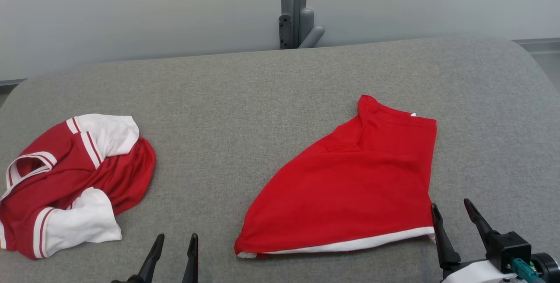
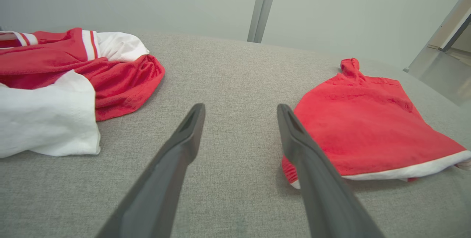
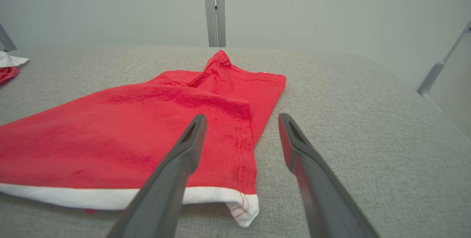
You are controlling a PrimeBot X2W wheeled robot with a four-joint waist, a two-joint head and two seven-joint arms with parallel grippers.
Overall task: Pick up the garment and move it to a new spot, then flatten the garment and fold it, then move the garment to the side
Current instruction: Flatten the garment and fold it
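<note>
A red garment (image 1: pixel 358 178) with a white hem lies folded flat on the grey cloth table (image 1: pixel 262 99), right of the middle. It appears again in the left wrist view (image 2: pixel 368 124) and the right wrist view (image 3: pixel 147 135). At the table's left a red and white garment (image 1: pixel 70 178) sits crumpled in a heap (image 2: pixel 73 76). My left gripper (image 1: pixel 177 237) hovers open near the front edge, between the two garments (image 2: pixel 241 108). My right gripper (image 1: pixel 450 204) is open just beside the folded garment's near right corner (image 3: pixel 241 117). Neither holds anything.
A grey metal post (image 1: pixel 294 7) with a bracket rises behind the table's far edge against a pale wall. Bare grey cloth lies between the two garments and to the right of the folded one.
</note>
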